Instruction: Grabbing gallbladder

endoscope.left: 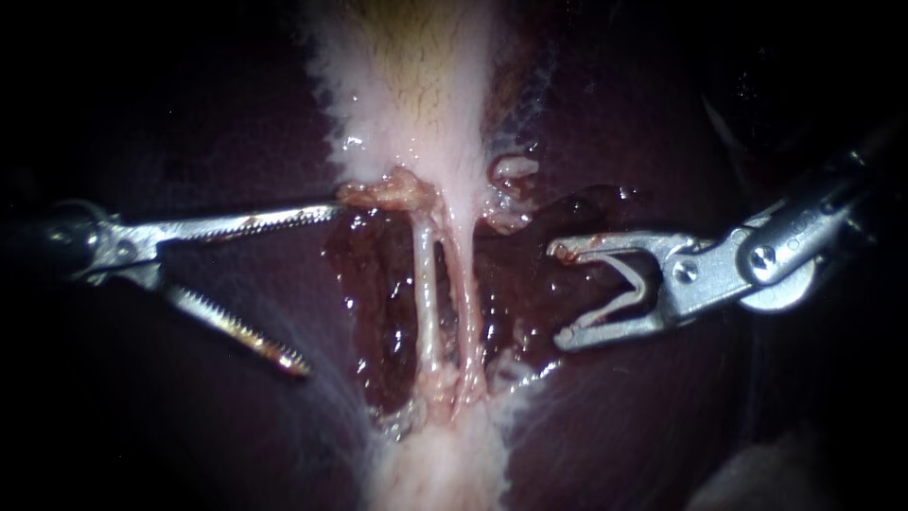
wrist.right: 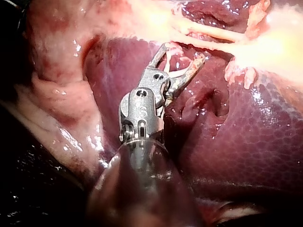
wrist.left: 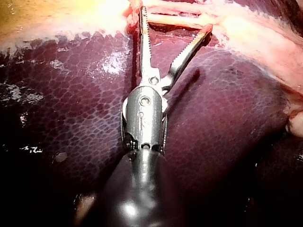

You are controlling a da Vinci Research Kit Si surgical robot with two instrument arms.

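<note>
My left instrument point(endoscope.left: 318, 289) and right instrument point(endoscope.left: 558, 295) both have jaws spread, flanking two tubes point(endoscope.left: 427, 293) below the gallbladder point(endoscope.left: 416, 85).

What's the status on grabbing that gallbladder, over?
Left instrument open, one tip at the lower edge of the gallbladder, nothing gripped. Right instrument open, standing off beside the tubes. Nothing in the way.
</note>
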